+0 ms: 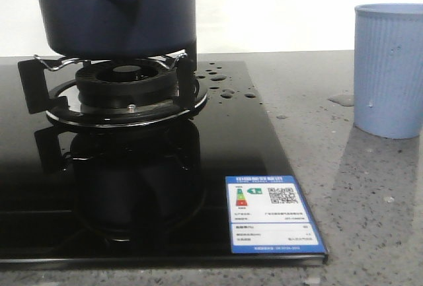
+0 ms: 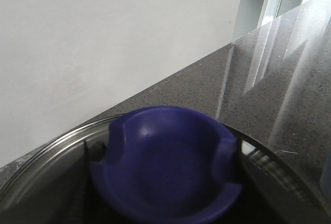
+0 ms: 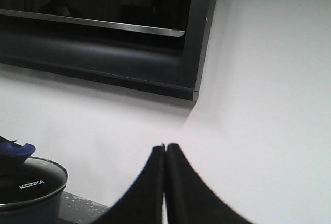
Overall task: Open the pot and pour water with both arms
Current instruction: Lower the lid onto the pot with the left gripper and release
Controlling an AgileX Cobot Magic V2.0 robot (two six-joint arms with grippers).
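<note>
The large matte navy-blue cylindrical pot [image 1: 115, 12] sits on the burner, well aside of the right gripper [image 3: 165, 182], whose fingers are pressed together, empty; the left gripper's state cannot be told.

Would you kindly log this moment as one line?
pot: on burner | lid: on | cup: upright | right gripper: shut, empty

"KONKA" in white on the glass lid [image 3: 28, 185] left of the right fingers [image 3: 165, 182]; hob [image 1: 165, 187] front corner carries a blue energy label [image 1: 273, 214] with QR code, small print unreadable.
</note>
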